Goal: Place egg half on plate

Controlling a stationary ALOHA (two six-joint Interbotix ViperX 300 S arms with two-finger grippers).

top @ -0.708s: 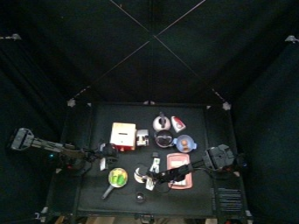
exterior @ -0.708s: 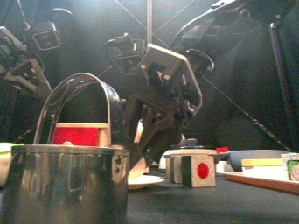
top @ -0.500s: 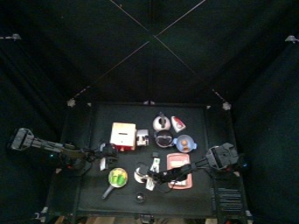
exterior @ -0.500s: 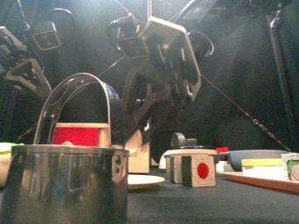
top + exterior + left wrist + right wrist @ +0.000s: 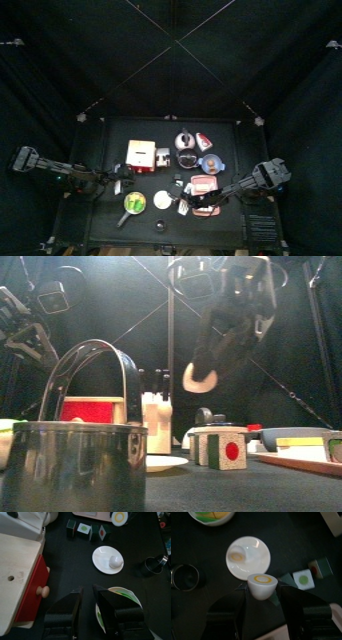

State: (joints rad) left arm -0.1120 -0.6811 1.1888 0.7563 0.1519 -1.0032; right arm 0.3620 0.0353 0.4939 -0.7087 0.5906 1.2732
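Note:
My right gripper (image 5: 262, 593) is shut on an egg half (image 5: 262, 585), white with a yellow yolk on top. It holds it above the table, beside the white plate (image 5: 256, 562). A second egg half (image 5: 236, 557) lies on that plate. In the front view the held egg half (image 5: 201, 381) hangs high, to the right of and above the plate (image 5: 166, 463). In the top view the plate (image 5: 163, 199) sits near the front middle, with the right gripper (image 5: 189, 205) just to its right. My left gripper (image 5: 88, 599) rests left of the plate, jaws close together and empty.
A steel pot (image 5: 83, 466) with a bail handle stands near the front edge. A white-rimmed bowl (image 5: 125, 596) lies by the left gripper. A red and wooden toy (image 5: 23, 572), picture blocks (image 5: 223, 446) and a pink tray (image 5: 203, 184) surround the plate.
My right gripper has lifted and swung to the right with the egg half in it. The plate and the egg half on it now show uncovered. The left arm has not moved.

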